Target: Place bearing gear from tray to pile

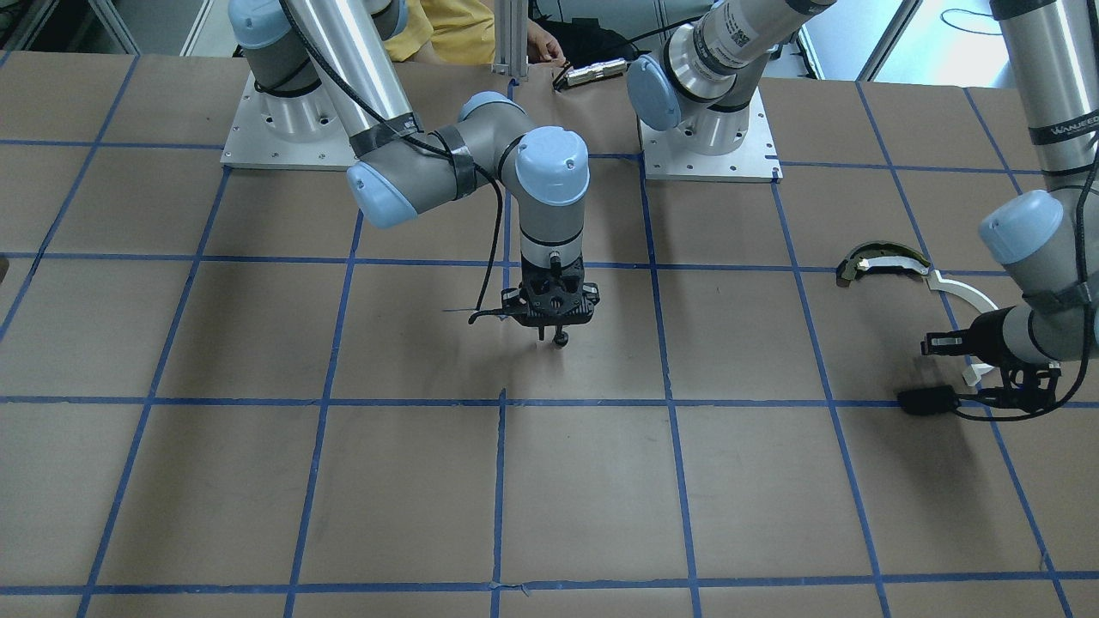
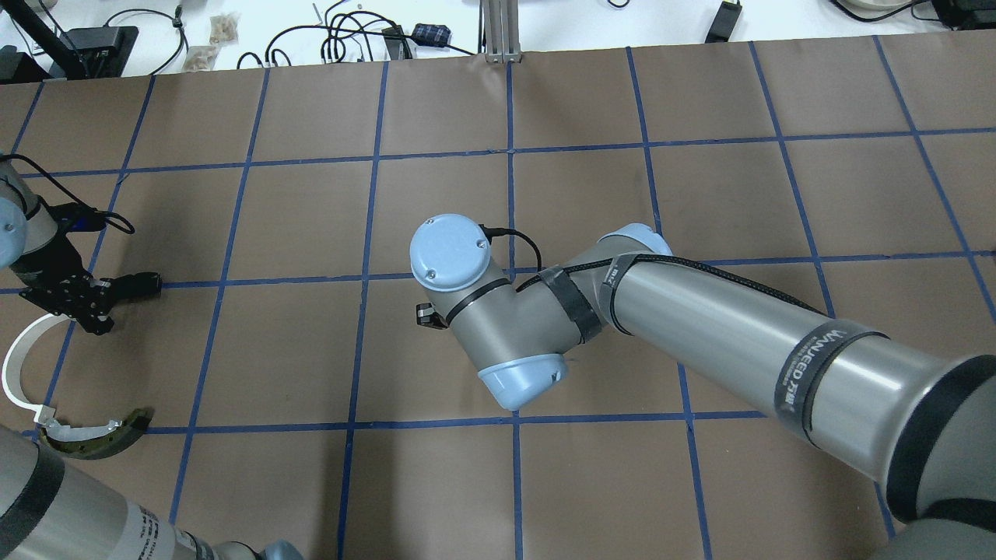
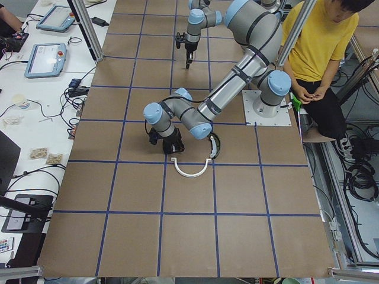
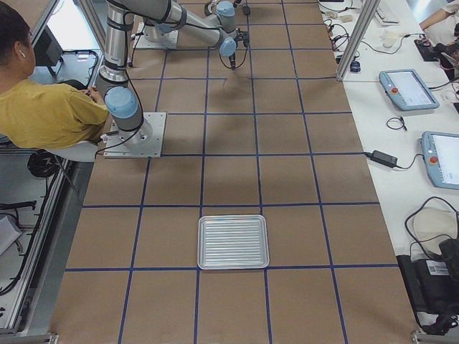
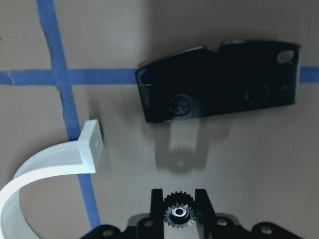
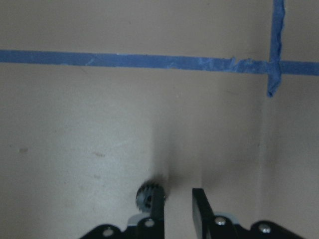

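My left gripper (image 5: 179, 203) is shut on a small black bearing gear (image 5: 179, 213) with a silver centre and holds it just above the table. It hovers at the pile, between the flat black plate (image 5: 219, 79) and the end of the white arc strip (image 5: 55, 164). The dark olive curved piece (image 2: 101, 435) lies at the arc's other end. My right gripper (image 6: 177, 204) stands open and points down at mid-table. A second small gear (image 6: 146, 195) sits against the outside of its left finger (image 6: 157, 209). I cannot tell if they touch. The silver tray (image 4: 201, 242) shows only in the exterior right view.
The pile also shows at the right of the front-facing view: olive piece (image 1: 867, 257), white arc (image 1: 962, 292), black plate (image 1: 927, 400). Blue tape lines grid the brown table. A person in yellow (image 3: 320, 41) sits behind the robot bases.
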You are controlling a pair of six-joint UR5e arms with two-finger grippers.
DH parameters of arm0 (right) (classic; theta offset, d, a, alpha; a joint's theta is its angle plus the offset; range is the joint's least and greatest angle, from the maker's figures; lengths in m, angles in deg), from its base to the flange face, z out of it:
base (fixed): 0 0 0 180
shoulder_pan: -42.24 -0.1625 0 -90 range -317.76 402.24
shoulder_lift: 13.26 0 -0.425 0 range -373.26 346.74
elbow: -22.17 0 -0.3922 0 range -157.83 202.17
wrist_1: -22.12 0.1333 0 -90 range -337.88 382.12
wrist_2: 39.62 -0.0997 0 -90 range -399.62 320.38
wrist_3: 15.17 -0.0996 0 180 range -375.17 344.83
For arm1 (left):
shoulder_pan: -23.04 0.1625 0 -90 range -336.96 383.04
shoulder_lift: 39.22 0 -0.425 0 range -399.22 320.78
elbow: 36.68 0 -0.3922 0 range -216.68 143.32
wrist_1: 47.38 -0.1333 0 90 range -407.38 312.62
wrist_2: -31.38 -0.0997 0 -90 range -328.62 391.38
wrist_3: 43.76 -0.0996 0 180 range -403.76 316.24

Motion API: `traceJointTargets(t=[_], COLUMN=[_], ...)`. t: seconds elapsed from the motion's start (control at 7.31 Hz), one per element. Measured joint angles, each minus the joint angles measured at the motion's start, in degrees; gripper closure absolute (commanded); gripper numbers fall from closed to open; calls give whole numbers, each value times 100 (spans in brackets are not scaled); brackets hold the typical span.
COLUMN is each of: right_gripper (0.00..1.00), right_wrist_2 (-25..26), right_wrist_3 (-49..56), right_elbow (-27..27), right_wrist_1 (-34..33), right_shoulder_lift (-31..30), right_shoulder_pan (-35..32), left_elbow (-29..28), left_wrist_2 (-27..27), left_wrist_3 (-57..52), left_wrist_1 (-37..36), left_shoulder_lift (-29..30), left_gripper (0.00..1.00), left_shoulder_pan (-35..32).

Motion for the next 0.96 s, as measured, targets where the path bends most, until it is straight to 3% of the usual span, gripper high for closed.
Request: traceJointTargets(t=[0.27,0.41,0.68,0.96], right_gripper=[0,0,0,0], right_wrist_2=[-69,-102,-118,-114], right_wrist_3=[31,231,1405,2339], right_elbow=[-392,-693,-1066,-1457], right_wrist_1=[300,844,2022,3243], right_shoulder_lift=[-159,-386,-1030,-1709], right_shoulder_pan=[371,739,1654,2412], left_elbow=[19,34,44,-60], left_wrist_2=[-67,-76,-77,-7], left_wrist_3=[12,15,21,79], left_wrist_1=[67,94,135,198], left_shoulder_lift=[-24,-39,-61,-169], left_gripper=[29,15,1,1], left_shoulder_pan=[1,1,-1,-120])
